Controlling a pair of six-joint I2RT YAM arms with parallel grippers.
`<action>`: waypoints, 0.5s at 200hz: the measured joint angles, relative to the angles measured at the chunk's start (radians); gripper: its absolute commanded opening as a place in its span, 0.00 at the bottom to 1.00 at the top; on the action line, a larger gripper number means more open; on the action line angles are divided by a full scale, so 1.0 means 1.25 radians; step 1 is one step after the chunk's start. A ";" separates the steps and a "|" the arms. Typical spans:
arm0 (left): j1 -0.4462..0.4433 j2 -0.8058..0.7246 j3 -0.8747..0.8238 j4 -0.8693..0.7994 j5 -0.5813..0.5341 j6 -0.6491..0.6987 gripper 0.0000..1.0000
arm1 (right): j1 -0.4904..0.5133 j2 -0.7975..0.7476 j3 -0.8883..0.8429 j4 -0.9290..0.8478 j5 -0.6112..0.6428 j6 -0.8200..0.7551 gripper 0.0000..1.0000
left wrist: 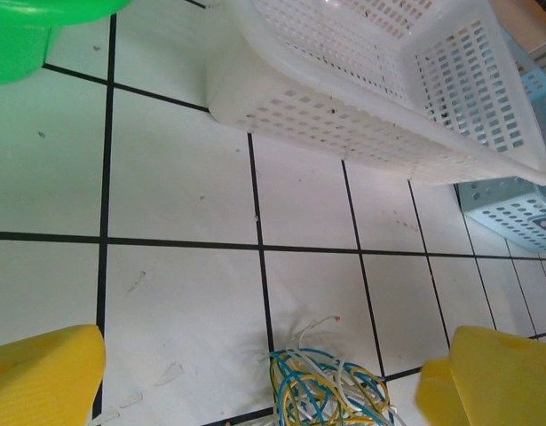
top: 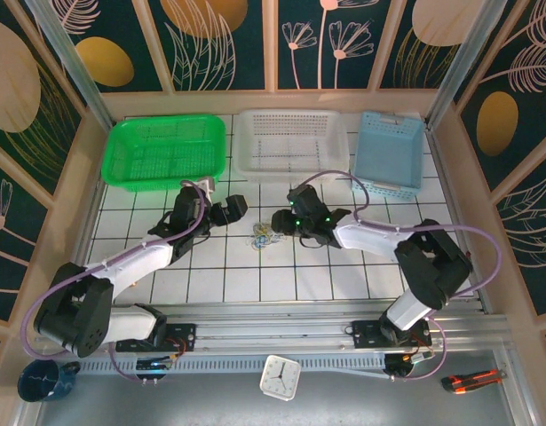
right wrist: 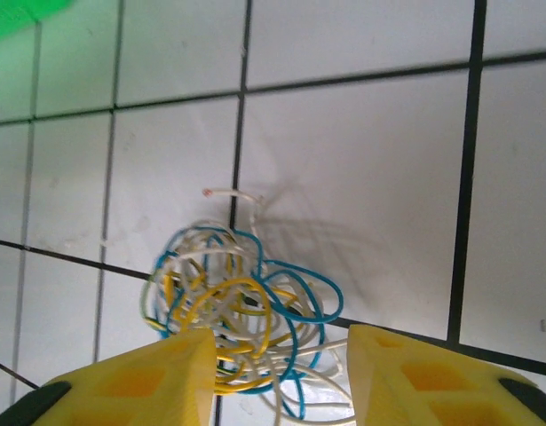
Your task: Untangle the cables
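The cables lie as one small knot of white, blue and yellow wires on the white tiled table, between the two grippers. My left gripper hovers just left of the knot, open wide. In the left wrist view the cables sit low between its yellow fingers, touching neither. My right gripper is just right of the knot. In the right wrist view its jaws stand apart around the near half of the cables, and the left finger hovers above some loops. One white wire end sticks out on the far side.
Three empty baskets stand along the back: green, white and blue. The white basket is close ahead of the left gripper. A small clock, a cutter and a dark cup lie in front of the arm bases.
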 measured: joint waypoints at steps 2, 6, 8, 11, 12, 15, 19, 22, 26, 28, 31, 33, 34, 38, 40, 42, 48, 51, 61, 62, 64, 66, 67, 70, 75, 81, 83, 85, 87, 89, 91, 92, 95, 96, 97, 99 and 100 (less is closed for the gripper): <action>0.000 0.000 0.000 0.000 0.000 0.000 0.99 | 0.000 -0.004 0.001 -0.003 0.003 0.000 0.45; 0.000 0.000 0.000 0.000 0.000 0.000 0.99 | 0.000 -0.012 0.004 -0.007 0.006 -0.001 0.45; 0.000 0.000 0.000 0.000 0.001 0.000 0.99 | 0.000 -0.014 0.005 -0.009 0.008 -0.002 0.45; 0.000 0.000 0.000 0.001 0.001 0.000 0.99 | 0.000 -0.019 0.010 -0.013 0.010 -0.003 0.45; 0.000 0.000 0.000 0.001 0.001 0.000 0.99 | 0.000 -0.020 0.011 -0.014 0.010 -0.003 0.45; 0.000 0.000 0.000 0.001 0.002 0.000 0.99 | 0.000 -0.023 0.016 -0.019 0.013 -0.006 0.45; 0.000 0.000 0.000 0.000 0.002 0.000 0.99 | 0.000 -0.025 0.022 -0.023 0.016 -0.007 0.45; 0.000 0.000 0.000 0.000 0.002 0.000 0.99 | 0.000 -0.026 0.029 -0.027 0.018 -0.011 0.44; 0.000 0.000 0.000 0.000 0.002 0.000 0.99 | 0.000 -0.026 0.037 -0.029 0.020 -0.014 0.44; 0.000 0.000 0.000 0.000 0.002 0.000 0.99 | 0.000 -0.026 0.041 -0.031 0.021 -0.017 0.44; 0.000 0.000 0.000 0.000 0.002 0.000 0.99 | 0.000 -0.026 0.048 -0.033 0.023 -0.021 0.44; 0.000 0.000 0.000 0.000 0.002 0.000 0.99 | 0.000 -0.026 0.052 -0.036 0.023 -0.025 0.43; 0.000 0.000 0.000 0.000 0.002 0.000 0.99 | 0.000 -0.025 0.054 -0.037 0.023 -0.026 0.43; 0.000 0.000 0.000 0.001 0.002 0.000 0.99 | 0.000 -0.024 0.064 -0.042 0.023 -0.031 0.43; 0.000 -0.001 0.000 0.001 0.002 0.000 0.99 | 0.000 -0.023 0.069 -0.044 0.023 -0.035 0.42; 0.000 -0.001 0.000 0.000 0.002 0.000 0.99 | 0.000 -0.022 0.073 -0.046 0.024 -0.036 0.42; 0.000 -0.001 0.000 0.001 0.002 0.000 0.99 | 0.000 -0.016 0.090 -0.050 0.024 -0.047 0.41; 0.000 -0.001 0.000 0.001 0.002 -0.001 0.99 | 0.000 -0.012 0.097 -0.051 0.025 -0.049 0.41; 0.000 -0.002 0.000 0.001 0.002 -0.002 0.99 | 0.000 0.005 0.123 -0.056 0.023 -0.066 0.39; 0.000 -0.002 0.000 0.001 0.002 -0.002 0.99 | 0.000 0.006 0.125 -0.056 0.023 -0.066 0.39; 0.000 -0.002 -0.001 0.001 0.002 -0.002 0.99 | 0.000 0.010 0.130 -0.057 0.023 -0.067 0.39; 0.000 -0.002 -0.001 0.001 0.001 -0.002 0.99 | 0.000 0.014 0.135 -0.057 0.022 -0.071 0.38; 0.000 -0.002 -0.001 0.000 0.002 -0.002 0.99 | 0.000 0.016 0.136 -0.057 0.022 -0.073 0.38; 0.000 -0.002 -0.001 0.001 0.002 -0.002 0.99 | 0.000 0.020 0.141 -0.058 0.022 -0.074 0.38; 0.000 -0.002 -0.001 0.001 0.002 -0.003 0.99 | 0.000 0.028 0.147 -0.060 0.022 -0.081 0.38; 0.000 -0.004 -0.002 0.001 0.002 -0.005 0.99 | 0.000 0.035 0.151 -0.061 0.021 -0.087 0.38; 0.000 -0.004 -0.002 0.001 0.002 -0.005 0.99 | 0.001 0.037 0.152 -0.062 0.021 -0.089 0.38; 0.000 -0.005 -0.003 0.001 0.001 -0.005 0.99 | 0.001 0.038 0.152 -0.063 0.021 -0.089 0.38; 0.000 -0.005 -0.003 0.001 0.001 -0.006 0.99 | 0.001 0.040 0.152 -0.064 0.021 -0.091 0.38; 0.000 -0.006 -0.004 0.001 0.001 -0.006 0.99 | 0.001 0.042 0.152 -0.066 0.020 -0.092 0.38; 0.000 -0.007 -0.005 0.001 0.001 -0.006 0.99 | 0.002 0.043 0.152 -0.067 0.019 -0.093 0.38; 0.000 -0.008 -0.005 0.001 0.001 -0.006 0.99 | 0.002 0.043 0.152 -0.068 0.019 -0.094 0.38; 0.000 -0.009 -0.006 0.001 0.001 -0.007 0.99 | 0.002 0.045 0.152 -0.071 0.019 -0.095 0.38; 0.000 -0.009 -0.006 0.001 0.001 -0.007 0.99 | 0.002 0.046 0.152 -0.072 0.018 -0.096 0.38; 0.000 -0.010 -0.007 0.001 0.001 -0.008 0.99 | 0.002 0.047 0.152 -0.072 0.018 -0.096 0.38; 0.000 -0.011 -0.008 0.001 0.001 -0.008 0.99 | 0.002 0.048 0.152 -0.074 0.018 -0.096 0.38; 0.000 -0.012 -0.009 0.001 0.001 -0.008 0.99 | 0.002 0.049 0.152 -0.074 0.018 -0.096 0.38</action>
